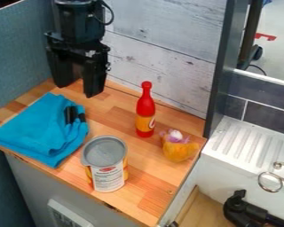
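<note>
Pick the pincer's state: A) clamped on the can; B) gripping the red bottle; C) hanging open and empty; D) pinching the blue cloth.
C: the pincer has its fingers apart with nothing between them; the red bottle, blue cloth and can rest on the counter.

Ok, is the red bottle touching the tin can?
Apart. The camera view shows a strip of the wooden counter between the base of the red bottle and the tin can.

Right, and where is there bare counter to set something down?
Bare wood lies between the blue cloth and red bottle, and at the front corner, right of the can. Crowded: bottle beside orange toy, can close to cloth.
</note>
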Controlling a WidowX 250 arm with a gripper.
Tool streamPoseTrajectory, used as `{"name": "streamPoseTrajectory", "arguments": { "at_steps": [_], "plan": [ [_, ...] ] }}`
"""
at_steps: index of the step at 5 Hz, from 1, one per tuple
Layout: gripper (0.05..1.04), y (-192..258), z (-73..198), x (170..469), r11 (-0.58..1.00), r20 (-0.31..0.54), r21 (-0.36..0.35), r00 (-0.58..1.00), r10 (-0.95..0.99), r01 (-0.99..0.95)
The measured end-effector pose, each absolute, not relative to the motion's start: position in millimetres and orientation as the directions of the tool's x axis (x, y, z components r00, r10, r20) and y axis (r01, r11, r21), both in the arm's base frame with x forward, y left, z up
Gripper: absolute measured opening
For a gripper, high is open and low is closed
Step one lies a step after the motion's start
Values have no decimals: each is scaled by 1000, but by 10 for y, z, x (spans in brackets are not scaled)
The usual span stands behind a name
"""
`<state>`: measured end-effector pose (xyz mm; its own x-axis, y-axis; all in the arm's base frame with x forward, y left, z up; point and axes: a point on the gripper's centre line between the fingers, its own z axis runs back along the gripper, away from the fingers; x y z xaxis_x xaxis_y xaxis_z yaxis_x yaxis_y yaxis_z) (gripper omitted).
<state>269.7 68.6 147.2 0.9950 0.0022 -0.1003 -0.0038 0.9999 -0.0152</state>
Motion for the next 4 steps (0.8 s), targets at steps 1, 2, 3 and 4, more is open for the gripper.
{"name": "streamPoseTrajectory", "arguments": {
  "at_steps": [1, 2, 3, 4],
  "plan": [
    [1001, 680, 1408, 2690, 1000, -120, -19, 993, 6, -9],
    [1000, 304, 1239, 2828, 986, -47, -49, 987, 154, -157],
    [1000, -275, 1241, 2928, 964, -9, -81, 967, 254, -254],
    [1000, -688, 1114, 3017, 954, -2, -100, 958, 285, -284]
  ]
}}
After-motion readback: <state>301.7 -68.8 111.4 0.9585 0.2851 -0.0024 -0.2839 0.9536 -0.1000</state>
